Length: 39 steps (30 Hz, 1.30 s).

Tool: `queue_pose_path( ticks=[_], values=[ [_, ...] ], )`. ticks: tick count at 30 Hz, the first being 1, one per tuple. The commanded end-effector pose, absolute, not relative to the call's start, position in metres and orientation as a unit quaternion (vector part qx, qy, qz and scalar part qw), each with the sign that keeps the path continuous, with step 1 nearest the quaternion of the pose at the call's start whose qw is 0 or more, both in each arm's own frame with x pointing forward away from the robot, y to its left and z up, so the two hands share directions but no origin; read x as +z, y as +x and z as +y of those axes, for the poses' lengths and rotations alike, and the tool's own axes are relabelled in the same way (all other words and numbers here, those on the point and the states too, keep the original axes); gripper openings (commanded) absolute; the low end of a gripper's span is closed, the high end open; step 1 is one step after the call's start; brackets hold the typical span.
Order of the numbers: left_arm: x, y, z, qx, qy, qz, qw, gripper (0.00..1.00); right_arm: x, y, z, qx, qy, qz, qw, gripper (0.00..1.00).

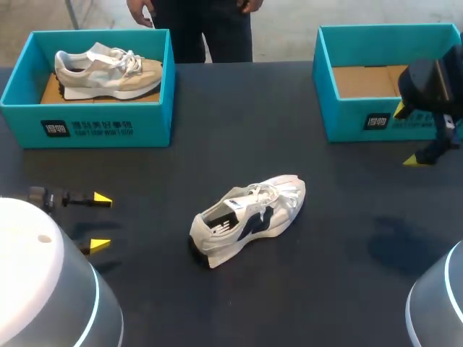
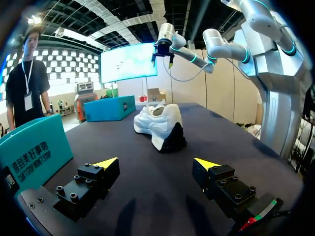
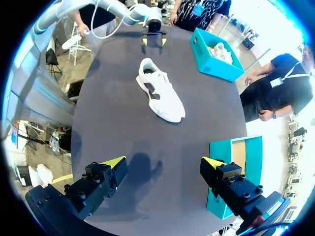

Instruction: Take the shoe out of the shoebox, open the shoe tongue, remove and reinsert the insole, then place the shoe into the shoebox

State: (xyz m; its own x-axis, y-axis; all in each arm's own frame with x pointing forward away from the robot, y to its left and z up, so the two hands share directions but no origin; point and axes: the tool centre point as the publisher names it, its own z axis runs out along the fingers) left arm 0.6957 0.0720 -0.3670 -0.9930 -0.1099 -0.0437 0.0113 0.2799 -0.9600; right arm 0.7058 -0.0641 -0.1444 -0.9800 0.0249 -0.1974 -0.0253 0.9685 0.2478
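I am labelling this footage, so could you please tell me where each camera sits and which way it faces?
Head view: fixed above and behind the robot, looking down on the table; left gripper and right gripper show at its sides.
Left wrist view: low over the table, facing the heel of the white shoe; the open left gripper shows, the right arm beyond.
Right wrist view: high up, looking down; the open right gripper shows by the empty shoebox.
All three share the white shoe.
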Motion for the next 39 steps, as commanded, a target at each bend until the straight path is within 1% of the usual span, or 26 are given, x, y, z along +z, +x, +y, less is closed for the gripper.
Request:
queue_pose_path(
  ticks=[1, 13, 31, 39],
  values=[
    [-0.356, 0.679, 0.06, -0.587, -0.061, 0.803, 0.085, 1.0, -0.145, 0.708, -0.063, 0.124, 0.0, 0.987, 0.098, 1.0],
    [-0.351, 0.664, 0.038, -0.582, -0.112, 0.796, 0.121, 1.0, -0.145, 0.708, -0.063, 0.124, 0.0, 0.987, 0.098, 1.0],
    [-0.364, 0.645, -0.007, -0.581, -0.162, 0.787, 0.133, 1.0, -0.145, 0.708, -0.063, 0.124, 0.0, 0.987, 0.098, 1.0],
    [-0.364, 0.645, -0.007, -0.581, -0.162, 0.787, 0.133, 1.0, -0.145, 0.708, -0.063, 0.124, 0.0, 0.987, 0.098, 1.0]
  ],
)
